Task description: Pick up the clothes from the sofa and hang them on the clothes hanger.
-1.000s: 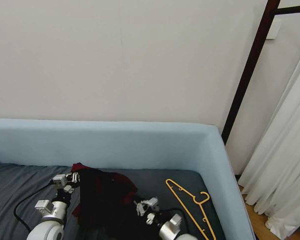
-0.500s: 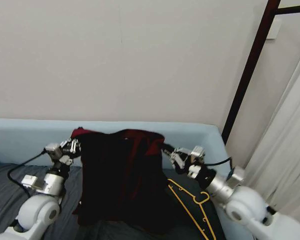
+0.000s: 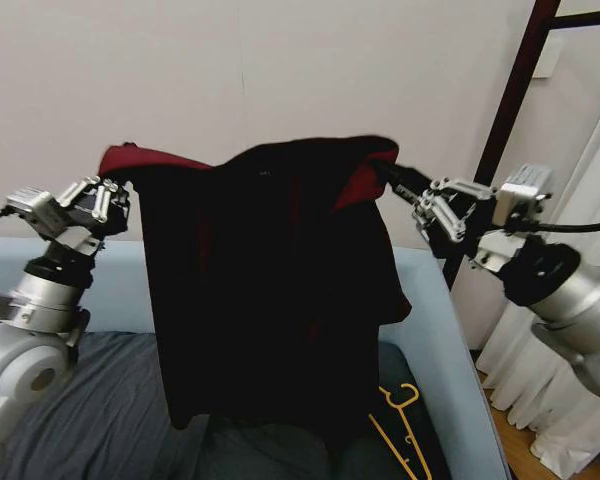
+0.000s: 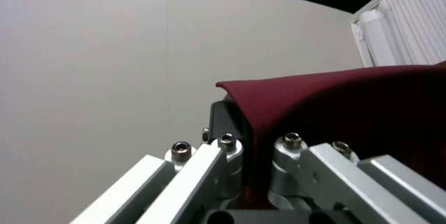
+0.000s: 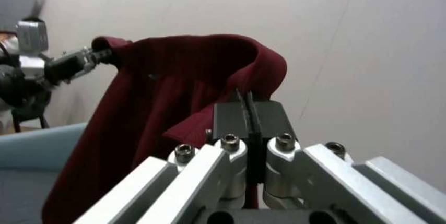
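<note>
Maroon garment (image 3: 270, 290), spread wide and hanging above the sofa (image 3: 435, 320), lower hem down near the seat, contact there not clear. Gripped at one top corner by the left gripper (image 3: 116, 189), up at the left before the wall (image 3: 280, 70), jaws clamped on a fold of the cloth, plain in the left wrist view. Gripped at the other top corner by the right gripper (image 3: 400, 180), out at the right near the dark rack pole (image 3: 500, 130), jaws closed together on the cloth edge. Sags a little between the two holds.

Looks like the pick-up step done and the hanging step not yet begun. Yellow hanger (image 3: 400, 425) lying on the seat by the sofa's right end, partly hidden behind the cloth, touched by neither gripper.

Calls next for firm holds and a level top edge while bringing the cloth toward hanger or rack. With both grippers occupied, probably needs one corner freed to thread the hanger.
</note>
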{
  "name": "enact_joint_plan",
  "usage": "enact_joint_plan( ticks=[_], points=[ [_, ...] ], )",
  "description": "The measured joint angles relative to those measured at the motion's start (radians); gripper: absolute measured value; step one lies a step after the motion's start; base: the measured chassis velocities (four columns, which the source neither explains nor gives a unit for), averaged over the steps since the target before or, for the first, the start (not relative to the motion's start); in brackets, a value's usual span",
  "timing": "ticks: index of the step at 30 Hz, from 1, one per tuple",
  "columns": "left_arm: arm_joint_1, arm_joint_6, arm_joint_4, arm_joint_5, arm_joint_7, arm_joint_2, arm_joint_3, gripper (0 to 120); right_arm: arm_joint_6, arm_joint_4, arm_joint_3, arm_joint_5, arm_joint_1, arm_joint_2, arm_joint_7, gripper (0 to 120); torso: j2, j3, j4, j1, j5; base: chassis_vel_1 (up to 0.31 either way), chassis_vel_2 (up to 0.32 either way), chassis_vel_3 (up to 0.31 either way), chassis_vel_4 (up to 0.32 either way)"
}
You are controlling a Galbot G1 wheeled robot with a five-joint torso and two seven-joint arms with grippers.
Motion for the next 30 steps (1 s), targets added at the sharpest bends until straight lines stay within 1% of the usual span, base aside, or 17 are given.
enact_joint_plan(
  ticks=[5, 8, 9, 11, 12, 13, 14, 18, 19, 20, 21, 22, 23, 26, 27, 28, 30],
  points=[
    [0.021, 0.007, 0.006, 0.014, -0.004, 0.020, -0.020, 0, -0.089, 0.032, 0.043, 0.000, -0.002, -0.018, 0.062, 0, 0.000, 0.000, 0.0001, 0.000, 0.0001, 0.000, 0.000, 0.000, 0.000],
    [0.027, 0.066, 0.077, 0.092, -0.012, 0.029, 0.056, 0, -0.176, -0.009, -0.022, -0.087, -0.031, 0.021, 0.081, 0, 0.000, 0.000, -0.0002, 0.000, -0.0003, 0.000, 0.000, 0.000, 0.000],
    [0.027, 0.066, 0.077, 0.092, -0.012, 0.029, 0.056, 0, -0.176, -0.009, -0.022, -0.087, -0.031, 0.021, 0.081, 0, 0.000, 0.000, -0.0002, 0.000, -0.0003, 0.000, 0.000, 0.000, 0.000],
    [0.034, 0.112, 0.125, 0.138, -0.013, 0.032, 0.120, 0, -0.210, -0.070, -0.113, -0.164, -0.053, 0.074, 0.062, 0, 0.000, 0.000, -0.0003, 0.000, 0.0002, 0.000, 0.000, 0.000, 0.000],
    [0.037, 0.142, 0.159, 0.163, -0.022, 0.031, 0.183, 0, -0.209, -0.136, -0.202, -0.234, -0.051, 0.122, 0.037, 0, 0.000, 0.000, -0.0003, 0.000, -0.0001, 0.000, 0.000, 0.000, 0.000],
    [0.037, 0.142, 0.159, 0.163, -0.022, 0.031, 0.183, 0, -0.209, -0.136, -0.202, -0.234, -0.051, 0.122, 0.037, 0, 0.000, 0.000, -0.0003, 0.000, -0.0001, 0.000, 0.000, 0.000, 0.000],
    [0.032, 0.168, 0.193, 0.181, -0.043, 0.023, 0.253, 0, -0.194, -0.218, -0.291, -0.304, -0.045, 0.168, 0.011, 0, 0.000, 0.000, 0.0001, 0.000, 0.0000, 0.000, 0.000, 0.000, 0.000],
    [-0.022, 0.239, 0.334, 0.250, -0.110, -0.077, 0.487, 0, -0.123, -0.515, -0.586, -0.484, -0.014, 0.373, -0.030, 0, 0.000, 0.001, 0.0000, 0.000, 0.0000, 0.000, 0.000, 0.000, 0.000],
    [-0.022, 0.239, 0.334, 0.250, -0.110, -0.077, 0.487, 0, -0.123, -0.515, -0.586, -0.484, -0.014, 0.373, -0.030, 0, 0.000, 0.001, 0.0000, 0.000, 0.0000, 0.000, 0.000, 0.000, 0.000],
    [-0.043, 0.242, 0.383, 0.280, -0.119, -0.115, 0.541, 0, -0.082, -0.618, -0.640, -0.530, -0.011, 0.435, -0.038, 0, 0.000, 0.000, 0.0007, 0.000, -0.0011, 0.000, 0.000, 0.000, 0.000],
    [-0.068, 0.243, 0.433, 0.306, -0.131, -0.155, 0.597, 0, -0.034, -0.715, -0.676, -0.577, -0.013, 0.498, -0.051, 0, 0.000, 0.001, 0.0003, 0.000, 0.0003, 0.000, 0.000, 0.000, 0.000],
    [-0.091, 0.243, 0.478, 0.323, -0.141, -0.191, 0.646, 0, 0.023, -0.807, -0.698, -0.624, -0.020, 0.559, -0.066, 0, 0.000, 0.001, 0.0003, 0.000, 0.0004, 0.000, 0.000, 0.000, 0.000],
    [-0.091, 0.243, 0.478, 0.323, -0.141, -0.191, 0.646, 0, 0.023, -0.807, -0.698, -0.624, -0.020, 0.559, -0.066, 0, 0.000, 0.001, 0.0003, 0.000, 0.0004, 0.000, 0.000, 0.000, 0.000],
    [-0.127, 0.237, 0.568, 0.356, -0.178, -0.270, 0.711, 0, 0.118, -0.970, -0.700, -0.725, -0.041, 0.676, -0.075, 0, 0.000, 0.000, -0.0002, 0.000, -0.0003, 0.000, 0.000, 0.000, 0.000],
    [-0.135, 0.236, 0.594, 0.372, -0.195, -0.300, 0.715, 0, 0.122, -1.002, -0.685, -0.765, -0.053, 0.706, -0.064, 0, 0.000, 0.000, -0.0002, 0.000, 0.0005, 0.000, 0.000, 0.000, 0.000],
    [-0.135, 0.236, 0.594, 0.372, -0.195, -0.300, 0.715, 0, 0.122, -1.002, -0.685, -0.765, -0.053, 0.706, -0.064, 0, 0.000, 0.000, -0.0002, 0.000, 0.0005, 0.000, 0.000, 0.000, 0.000],
    [-0.139, 0.246, 0.626, 0.394, -0.239, -0.347, 0.711, 0, 0.100, -1.032, -0.656, -0.833, -0.068, 0.736, -0.019, 0, 0.000, 0.000, -0.0001, 0.000, -0.0002, 0.000, 0.000, 0.000, 0.000]
  ],
)
